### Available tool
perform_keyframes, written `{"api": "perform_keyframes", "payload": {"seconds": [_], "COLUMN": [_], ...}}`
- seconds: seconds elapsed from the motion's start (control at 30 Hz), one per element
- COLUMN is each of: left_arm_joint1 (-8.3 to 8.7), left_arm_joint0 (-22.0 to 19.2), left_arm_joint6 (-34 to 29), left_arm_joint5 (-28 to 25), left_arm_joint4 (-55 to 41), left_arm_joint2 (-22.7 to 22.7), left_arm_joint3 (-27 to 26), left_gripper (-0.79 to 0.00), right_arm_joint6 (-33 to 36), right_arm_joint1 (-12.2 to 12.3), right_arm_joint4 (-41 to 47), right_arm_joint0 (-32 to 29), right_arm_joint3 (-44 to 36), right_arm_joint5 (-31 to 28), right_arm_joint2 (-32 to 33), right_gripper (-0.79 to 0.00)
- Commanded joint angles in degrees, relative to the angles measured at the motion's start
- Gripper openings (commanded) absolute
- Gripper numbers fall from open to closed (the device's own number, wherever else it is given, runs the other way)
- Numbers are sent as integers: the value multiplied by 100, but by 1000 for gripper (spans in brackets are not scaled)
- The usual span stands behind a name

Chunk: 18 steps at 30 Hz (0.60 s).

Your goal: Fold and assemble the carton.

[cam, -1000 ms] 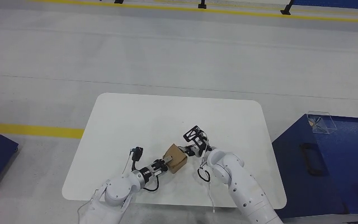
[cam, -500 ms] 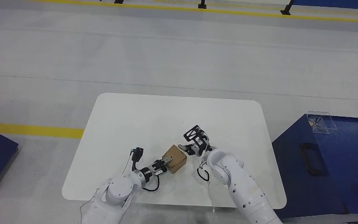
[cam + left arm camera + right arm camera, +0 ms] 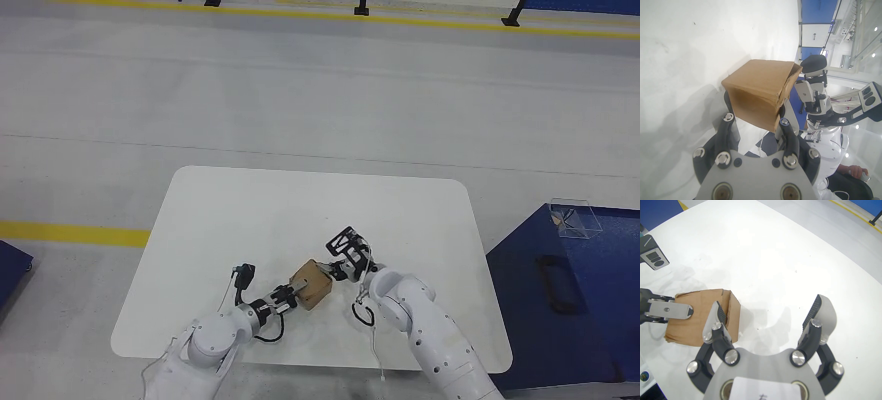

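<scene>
The cardboard carton [image 3: 312, 284] sits on the table [image 3: 300, 200], clamped across two opposite walls by the left fingers [image 3: 670, 311]. Just beside it, the right fingers [image 3: 826, 311] are spread wide and hold nothing, one tip at its loose end flap. The clamp should be kept firm while that tip presses the flap squarely inward.

I count one brown cardboard carton [image 3: 312, 283] on one white tabletop [image 3: 300, 210], and two claws: my left claw [image 3: 286, 294] at the carton's 8 o'clock, my right claw [image 3: 340, 268] at its 2 o'clock.
</scene>
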Motion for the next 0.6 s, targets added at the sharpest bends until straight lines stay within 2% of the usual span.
{"api": "perform_keyframes", "payload": {"seconds": [0.0,0.27,0.37,0.4,0.43,0.5,0.57], "left_arm_joint1": [6,42,64,76,94,131,186], "left_arm_joint0": [9,130,247,315,380,578,785], "left_arm_joint6": [-1,20,110,148,221,369,552], "left_arm_joint5": [-12,-216,-492,-595,-768,-1144,-1765], "left_arm_joint4": [-3,-53,-80,-103,-48,89,552], "left_arm_joint2": [-11,-128,-220,-278,-346,-471,-593], "left_arm_joint3": [-15,-161,-327,-386,-509,-725,-1028], "left_gripper": [-332,-302,-212,-89,0,0,0], "right_arm_joint6": [111,-17,-87,-106,-105,-35,92], "right_arm_joint1": [-12,-18,-13,-11,-8,-7,-23], "right_arm_joint4": [-2,58,146,175,189,156,76], "right_arm_joint0": [56,53,32,26,23,53,132], "right_arm_joint3": [72,9,-40,-56,-60,-23,115], "right_arm_joint5": [28,66,154,175,200,256,420], "right_arm_joint2": [-37,-11,70,97,125,140,102], "right_gripper": [0,0,0,0,0,0,0]}}
